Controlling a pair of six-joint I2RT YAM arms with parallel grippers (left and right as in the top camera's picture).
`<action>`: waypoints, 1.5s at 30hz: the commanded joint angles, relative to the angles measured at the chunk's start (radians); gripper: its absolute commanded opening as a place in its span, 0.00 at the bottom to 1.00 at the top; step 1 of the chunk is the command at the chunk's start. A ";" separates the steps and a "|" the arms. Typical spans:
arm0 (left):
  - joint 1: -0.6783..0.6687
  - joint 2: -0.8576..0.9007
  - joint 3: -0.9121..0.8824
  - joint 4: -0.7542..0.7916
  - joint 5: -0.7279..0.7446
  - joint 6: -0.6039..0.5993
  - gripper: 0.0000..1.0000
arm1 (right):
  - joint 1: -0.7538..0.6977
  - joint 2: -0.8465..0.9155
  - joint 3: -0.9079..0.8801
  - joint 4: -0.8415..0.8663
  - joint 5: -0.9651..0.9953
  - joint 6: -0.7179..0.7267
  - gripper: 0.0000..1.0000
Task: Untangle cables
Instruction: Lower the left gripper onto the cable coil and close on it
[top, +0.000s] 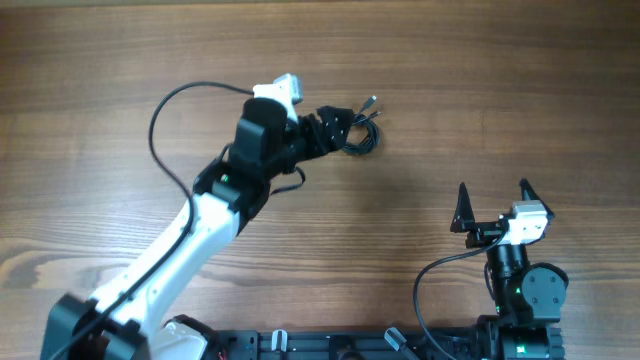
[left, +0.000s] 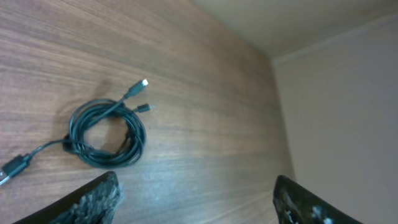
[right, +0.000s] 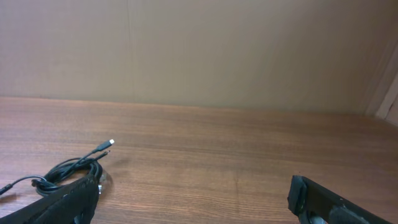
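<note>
The cables (top: 363, 138) are thin black cords wound in one small coil on the wooden table, with metallic plug tips (top: 373, 101) sticking out to the upper right. My left gripper (top: 338, 127) is open high above the table, short of the coil. In the left wrist view the coil (left: 106, 134) lies ahead and left of the open, empty fingers (left: 196, 205), and another plug (left: 12, 168) trails off to the left. My right gripper (top: 493, 207) is open and empty, well to the right and nearer the front. The right wrist view shows the coil (right: 71, 168) far left, beyond its spread fingers (right: 193, 199).
The wooden table (top: 520, 90) stretches all round. The left arm's own thicker black wire (top: 165, 110) loops out to the left of the arm. A plain wall (right: 199, 50) stands behind the table's far edge.
</note>
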 joint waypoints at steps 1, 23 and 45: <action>-0.005 0.145 0.126 -0.054 -0.024 0.025 0.78 | 0.000 -0.006 -0.001 0.003 0.016 0.014 1.00; -0.103 0.537 0.190 -0.002 -0.225 -0.279 0.54 | 0.000 -0.006 -0.001 0.003 0.016 0.014 1.00; -0.124 0.457 0.190 -0.090 -0.312 -0.236 0.04 | 0.000 -0.006 -0.001 0.003 0.016 0.014 1.00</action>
